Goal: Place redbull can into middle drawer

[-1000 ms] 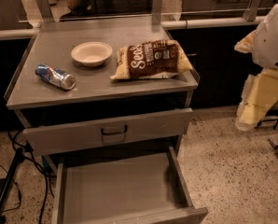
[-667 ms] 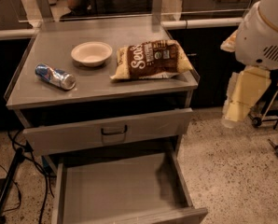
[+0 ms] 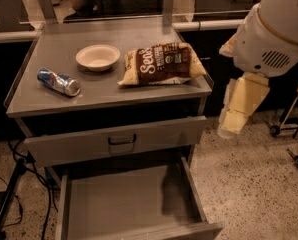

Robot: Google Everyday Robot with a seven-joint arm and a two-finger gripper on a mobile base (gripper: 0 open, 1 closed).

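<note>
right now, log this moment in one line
can: on its side, left on cabinet top | drawer: open, no can inside | tool: right of cabinet, away from can

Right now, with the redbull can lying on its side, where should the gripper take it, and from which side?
Probably the redbull can mid-body, from above: it lies on its side on the cabinet top, so closing across its round barrel, square to its long axis, suits it. The gripper hangs right of the cabinet.
</note>
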